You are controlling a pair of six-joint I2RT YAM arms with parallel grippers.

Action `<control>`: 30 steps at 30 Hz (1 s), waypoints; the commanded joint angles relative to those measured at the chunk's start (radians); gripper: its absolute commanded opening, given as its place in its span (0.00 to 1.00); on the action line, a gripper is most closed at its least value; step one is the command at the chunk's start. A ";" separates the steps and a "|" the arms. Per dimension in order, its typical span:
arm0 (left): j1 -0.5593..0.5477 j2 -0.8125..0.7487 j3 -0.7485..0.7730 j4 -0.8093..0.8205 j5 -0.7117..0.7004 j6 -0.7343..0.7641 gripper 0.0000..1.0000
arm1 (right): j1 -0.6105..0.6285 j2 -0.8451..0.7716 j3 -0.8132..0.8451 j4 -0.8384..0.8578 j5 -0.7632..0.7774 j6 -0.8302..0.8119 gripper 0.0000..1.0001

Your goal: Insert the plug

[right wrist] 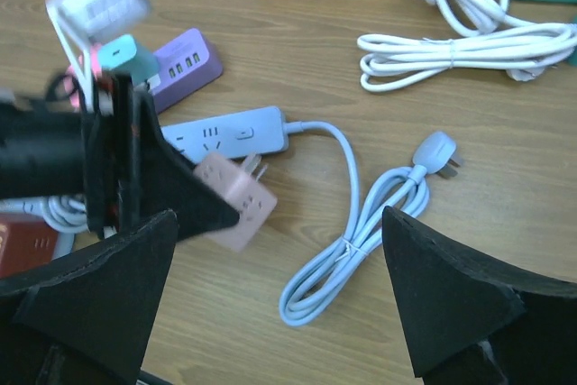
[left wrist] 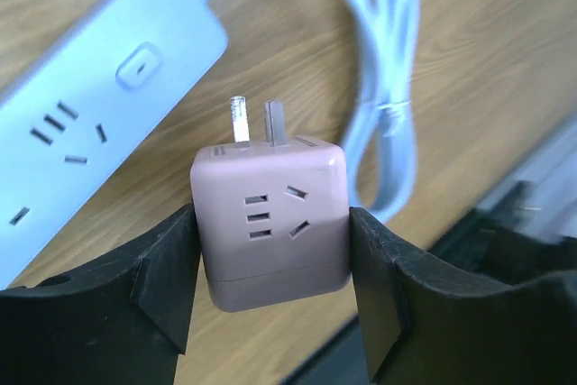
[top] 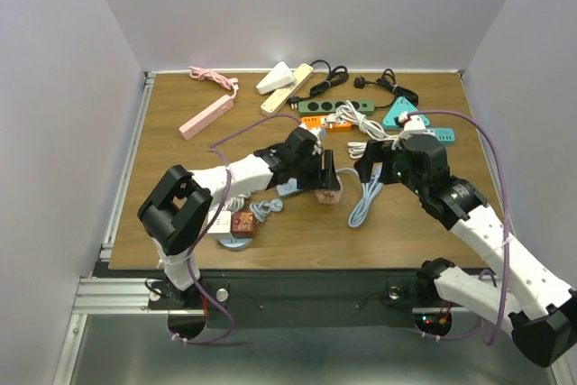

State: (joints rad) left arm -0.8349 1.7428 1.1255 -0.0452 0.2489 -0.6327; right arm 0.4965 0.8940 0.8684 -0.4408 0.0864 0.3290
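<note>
My left gripper (left wrist: 270,245) is shut on a pink cube adapter plug (left wrist: 270,223), its two flat prongs (left wrist: 257,119) pointing away from the wrist toward a light blue power strip (left wrist: 99,114) lying on the wooden table. In the top view the left gripper (top: 326,178) holds the adapter (top: 328,194) just right of the strip (top: 288,188). In the right wrist view the adapter (right wrist: 239,200) hangs just below the strip (right wrist: 230,132). My right gripper (top: 374,169) is open and empty above the strip's coiled blue cord (right wrist: 361,232).
An orange strip (top: 326,122), a green strip (top: 335,106), a teal strip (top: 424,132) and white cords (top: 370,128) lie behind. A pink strip (top: 207,116) and a cream strip (top: 287,87) lie at the back left. A purple strip (right wrist: 185,65) and a brown cube (top: 242,223) lie near the left arm.
</note>
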 commanded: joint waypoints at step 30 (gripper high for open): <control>0.125 0.032 0.487 -0.482 0.352 -0.260 0.00 | 0.583 0.359 0.165 0.014 0.682 -0.163 1.00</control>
State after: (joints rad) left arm -0.7177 1.8294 1.5475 -0.5205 0.5758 -0.8608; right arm 1.0485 1.2316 0.9821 -0.4274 0.6762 0.1616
